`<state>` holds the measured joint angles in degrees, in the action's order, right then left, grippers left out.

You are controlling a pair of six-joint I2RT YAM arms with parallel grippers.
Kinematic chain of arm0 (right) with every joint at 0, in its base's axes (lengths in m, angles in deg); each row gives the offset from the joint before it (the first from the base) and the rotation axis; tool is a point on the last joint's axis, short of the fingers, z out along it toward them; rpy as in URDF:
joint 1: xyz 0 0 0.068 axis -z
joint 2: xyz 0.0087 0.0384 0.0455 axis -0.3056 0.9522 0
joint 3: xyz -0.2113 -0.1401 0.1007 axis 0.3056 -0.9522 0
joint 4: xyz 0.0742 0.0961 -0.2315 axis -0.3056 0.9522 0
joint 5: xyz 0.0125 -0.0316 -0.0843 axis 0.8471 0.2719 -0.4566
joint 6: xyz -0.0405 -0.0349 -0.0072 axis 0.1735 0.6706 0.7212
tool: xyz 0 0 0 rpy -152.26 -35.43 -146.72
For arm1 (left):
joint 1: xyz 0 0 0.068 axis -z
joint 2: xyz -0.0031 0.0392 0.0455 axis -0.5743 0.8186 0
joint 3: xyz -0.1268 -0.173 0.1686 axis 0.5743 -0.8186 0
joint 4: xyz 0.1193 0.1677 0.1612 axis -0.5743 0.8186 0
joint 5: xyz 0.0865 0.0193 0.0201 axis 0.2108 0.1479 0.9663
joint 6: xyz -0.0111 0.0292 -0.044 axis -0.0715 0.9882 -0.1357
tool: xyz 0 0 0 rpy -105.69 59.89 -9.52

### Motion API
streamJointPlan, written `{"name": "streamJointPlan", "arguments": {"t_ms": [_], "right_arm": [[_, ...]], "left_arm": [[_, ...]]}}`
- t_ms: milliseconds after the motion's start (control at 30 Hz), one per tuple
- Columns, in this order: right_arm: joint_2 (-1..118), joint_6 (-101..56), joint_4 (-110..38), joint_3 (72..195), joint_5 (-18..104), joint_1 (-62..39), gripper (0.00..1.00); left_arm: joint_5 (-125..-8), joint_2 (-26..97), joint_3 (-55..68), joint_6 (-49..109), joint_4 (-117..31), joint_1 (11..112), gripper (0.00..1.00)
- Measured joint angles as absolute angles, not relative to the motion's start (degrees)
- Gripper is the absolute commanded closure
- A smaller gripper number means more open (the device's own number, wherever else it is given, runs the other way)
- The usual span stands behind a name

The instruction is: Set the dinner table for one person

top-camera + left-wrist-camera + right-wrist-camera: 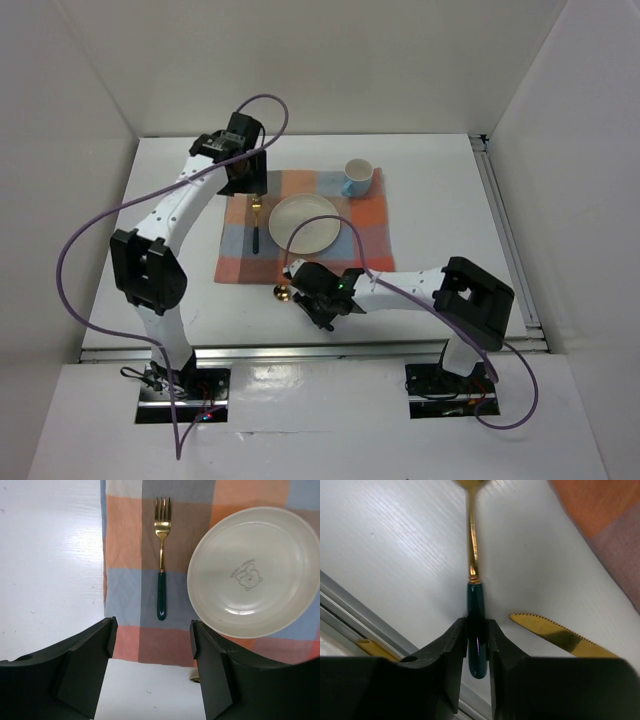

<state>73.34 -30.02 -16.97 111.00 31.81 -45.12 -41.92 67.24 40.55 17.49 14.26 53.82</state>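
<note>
Top view, read left to right. The white dinner table (pixel 165 215) carries a checked placemat (pixel 372 235) at its middle. The left hand (pixel 152 635) hangs above the mat's left strip with its fingers (pixel 87 655) spread wide and nothing between them. Below it lies a fork (pixel 161 560) with a gold head and dark green handle, tines pointing to the far side, long axis running far to near. Just to its right sits the cream plate (pixel 305 222), and a blue and white cup (pixel 357 178) stands at the mat's far right corner.

Near edge, off the mat: the right hand (pixel 476 630) is closed on the dark green handle of a spoon (pixel 472 555). The spoon's gold bowl points leftward, so its long axis lies across the table, roughly square to the fork's. Whether the spoon rests on the table or is lifted cannot be told. A gold serrated knife (pixel 555 632) lies on the table just beside the right finger.

The free strip of mat right of the plate lies farther away and to the right of this hand. The right arm is the nearer one, and the spoon probably needs turning to lie parallel to the fork.
</note>
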Motion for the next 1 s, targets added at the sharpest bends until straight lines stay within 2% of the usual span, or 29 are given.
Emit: {"name": "streamJointPlan", "arguments": {"t_ms": [67,100,200,367,567,800,1000], "right_arm": [[73.6,-29.5,-17.1,111.3,31.8,-45.2,0.82],[73.7,-29.4,-17.1,111.5,31.7,-45.3,0.91],[73.8,-29.1,-16.3,112.0,31.7,-45.9,1.00],[72.4,-28.5,-12.1,114.0,32.1,-46.8,1.00],[63.7,-31.8,-4.4,118.2,30.6,-44.2,1.00],[63.0,-43.9,-2.8,121.9,27.3,-25.2,1.00],[72.1,-46.3,-3.2,126.7,28.4,-14.4,1.00]], "left_arm": [[-42.5,65.0,41.3,17.4,14.7,53.5,0.23],[-42.7,64.0,41.6,17.3,14.9,53.3,0.23],[-43.8,60.7,41.9,16.4,15.2,52.5,0.23],[-45.5,58.2,43.9,16.1,16.8,51.0,0.23],[-45.9,57.8,44.6,16.0,18.2,49.7,0.23],[-46.2,53.7,41.8,14.5,18.2,49.4,0.23],[-46.6,51.1,41.3,14.5,18.1,49.1,0.23]]}}
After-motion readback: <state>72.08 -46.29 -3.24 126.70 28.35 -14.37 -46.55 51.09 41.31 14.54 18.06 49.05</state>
